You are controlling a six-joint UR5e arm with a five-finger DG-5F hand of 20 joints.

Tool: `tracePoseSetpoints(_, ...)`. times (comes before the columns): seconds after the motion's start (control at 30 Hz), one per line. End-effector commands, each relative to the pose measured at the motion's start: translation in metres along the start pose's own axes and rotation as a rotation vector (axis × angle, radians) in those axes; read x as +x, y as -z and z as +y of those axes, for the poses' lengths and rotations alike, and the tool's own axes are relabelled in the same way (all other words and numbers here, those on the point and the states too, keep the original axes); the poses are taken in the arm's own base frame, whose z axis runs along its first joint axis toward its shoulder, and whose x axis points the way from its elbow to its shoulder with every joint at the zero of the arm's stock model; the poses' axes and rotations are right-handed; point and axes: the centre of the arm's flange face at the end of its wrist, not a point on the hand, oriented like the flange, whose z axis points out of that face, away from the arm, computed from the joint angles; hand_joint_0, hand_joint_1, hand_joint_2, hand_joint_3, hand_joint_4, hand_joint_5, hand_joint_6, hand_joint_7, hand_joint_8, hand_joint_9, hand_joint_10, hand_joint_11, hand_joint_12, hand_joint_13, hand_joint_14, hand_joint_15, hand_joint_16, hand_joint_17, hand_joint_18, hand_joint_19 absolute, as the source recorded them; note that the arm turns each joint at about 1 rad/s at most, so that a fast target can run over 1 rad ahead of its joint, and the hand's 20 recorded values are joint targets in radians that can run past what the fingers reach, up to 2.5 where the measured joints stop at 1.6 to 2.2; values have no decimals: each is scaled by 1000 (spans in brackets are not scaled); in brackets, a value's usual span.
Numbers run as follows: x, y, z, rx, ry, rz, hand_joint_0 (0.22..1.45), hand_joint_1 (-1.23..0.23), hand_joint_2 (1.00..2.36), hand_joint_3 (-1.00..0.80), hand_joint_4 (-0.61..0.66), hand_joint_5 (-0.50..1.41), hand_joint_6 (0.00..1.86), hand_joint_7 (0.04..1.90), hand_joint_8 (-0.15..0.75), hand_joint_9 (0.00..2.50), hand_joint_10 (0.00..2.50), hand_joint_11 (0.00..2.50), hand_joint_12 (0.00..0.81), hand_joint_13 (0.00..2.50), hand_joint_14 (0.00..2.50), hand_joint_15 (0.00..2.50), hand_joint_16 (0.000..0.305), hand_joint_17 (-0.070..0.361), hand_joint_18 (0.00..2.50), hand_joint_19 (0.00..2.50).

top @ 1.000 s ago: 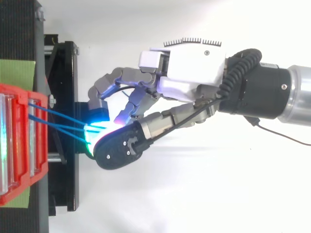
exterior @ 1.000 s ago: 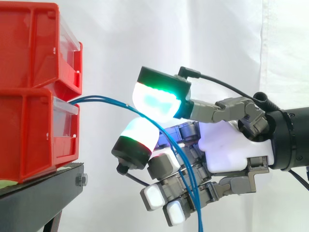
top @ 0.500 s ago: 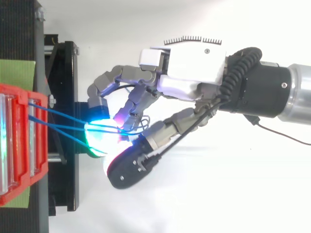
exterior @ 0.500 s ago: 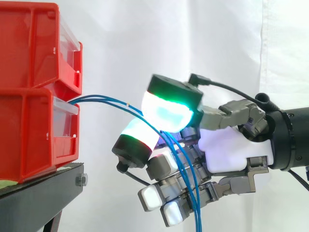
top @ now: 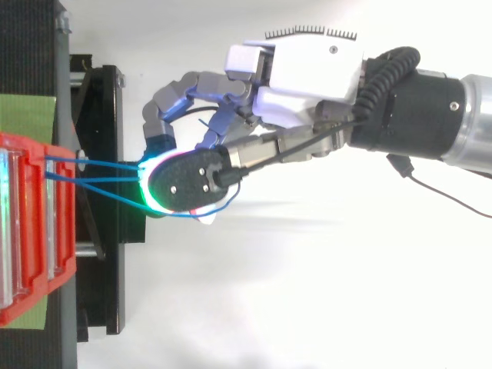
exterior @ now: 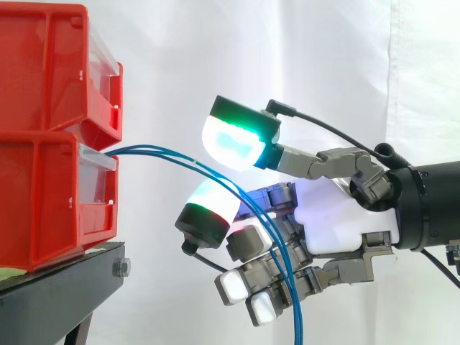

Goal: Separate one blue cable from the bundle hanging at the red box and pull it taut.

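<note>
— Where are the blue cables (exterior: 154,152)?
— They come out of the lower red bin (exterior: 43,201), arc across the hand (exterior: 338,223) and hang down.
— Gripped?
— I cannot tell whether the hand holds them.

The hand (exterior: 338,223) has a glossy white palm shell with a dark comb-like toothed edge and one small screw on its back. Grey metal links carry thick, black-backed pads (exterior: 231,142) glowing white, cyan and green. The wrist (top: 415,108) is a matte black cylinder joined to a silver arm section (top: 478,127).
</note>
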Motion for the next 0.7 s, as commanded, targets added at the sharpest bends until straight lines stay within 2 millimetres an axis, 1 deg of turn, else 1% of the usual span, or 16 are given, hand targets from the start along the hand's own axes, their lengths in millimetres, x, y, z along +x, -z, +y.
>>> tracePoseSetpoints(0.0,-5,0,2,-2,11,2,613,-519,1000,-500,92,-163,871,1179,316,1169,23,1009,339,977,22,602,43,98,842,713)
tracePoseSetpoints(0.07,-9,1,4,-5,23,-1,614,-542,1006,-438,105,-166,874,1208,324,1156,23,1016,344,977,22,601,44,99,842,707)
tracePoseSetpoints(0.1,-9,1,4,-5,28,-1,610,-581,1013,-364,119,-167,873,1261,322,1152,23,1028,344,975,21,598,44,99,839,698)
tracePoseSetpoints(0.13,-10,1,7,-8,35,-2,609,-589,1015,-344,118,-168,877,1257,323,1149,23,1033,345,973,22,602,44,99,836,706)
tracePoseSetpoints(0.2,-11,2,10,-11,43,-4,600,-652,1019,-263,127,-169,893,1257,326,1141,23,1042,341,962,22,602,44,100,831,697)
tracePoseSetpoints(0.23,-13,2,10,-11,48,-5,599,-661,1019,-257,126,-170,893,1258,326,1140,23,1042,342,962,21,602,44,99,826,695)
tracePoseSetpoints(0.3,-13,2,10,-11,49,-7,605,-724,1022,-206,111,-177,906,1234,318,1115,23,1065,336,953,23,600,45,100,822,688)
tracePoseSetpoints(0.43,-14,2,10,-11,51,-10,623,-742,1021,-250,107,-187,915,1198,318,1099,23,1070,330,939,23,600,45,100,812,689)
tracePoseSetpoints(0.6,-13,2,11,-12,55,-8,621,-705,1012,-363,131,-188,912,1183,312,1105,23,1054,333,939,23,598,45,100,812,690)
tracePoseSetpoints(0.67,-10,2,10,-11,62,-5,619,-703,1013,-360,120,-187,910,1194,315,1106,23,1070,330,940,23,598,44,100,812,689)
